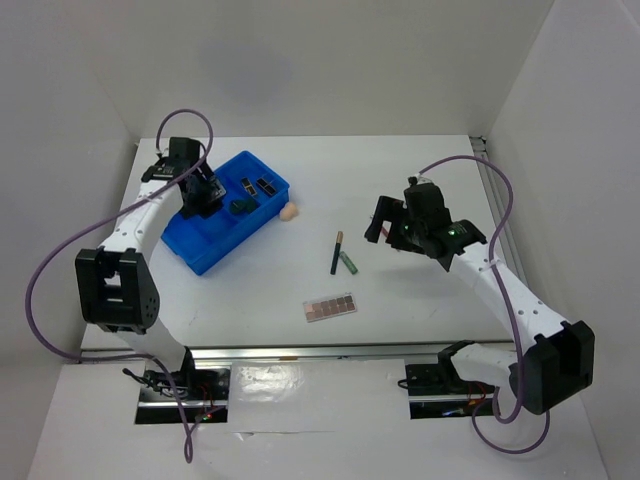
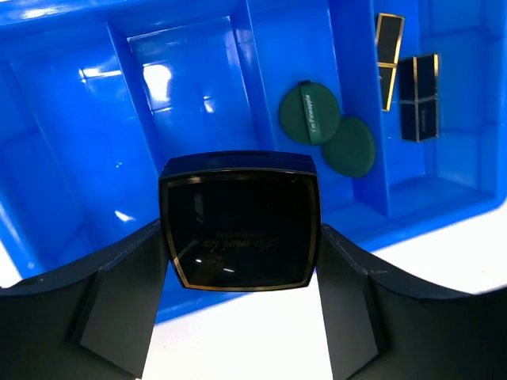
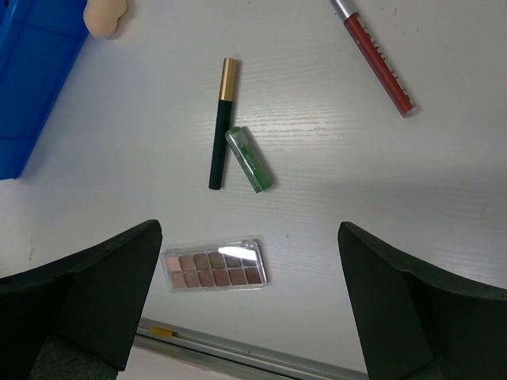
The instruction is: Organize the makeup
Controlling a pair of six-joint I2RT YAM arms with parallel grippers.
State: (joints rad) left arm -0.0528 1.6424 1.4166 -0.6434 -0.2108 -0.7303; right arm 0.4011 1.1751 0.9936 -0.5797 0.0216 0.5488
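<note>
My left gripper (image 2: pixel 240 235) is shut on a dark square compact (image 2: pixel 240 222) with a gold edge and holds it over the blue tray (image 2: pixel 71 142). The tray holds two black-gold lipstick tubes (image 2: pixel 418 96) and two round green powder puffs (image 2: pixel 309 111). Out on the white table lie a beige sponge (image 3: pixel 105 16), a dark pencil (image 3: pixel 222 123), a green pencil (image 3: pixel 249 158), a red pencil (image 3: pixel 379 63) and the brown-pink eyeshadow palette (image 3: pixel 214 265). My right gripper (image 3: pixel 249 233) hangs open and empty, high above the red pencil.
The blue tray (image 1: pixel 215 240) lies slantwise at the table's left. The sponge (image 1: pixel 290 211) rests just off its right corner. A metal rail (image 3: pixel 238 348) runs along the table's near edge, just beyond the palette (image 1: pixel 330 307).
</note>
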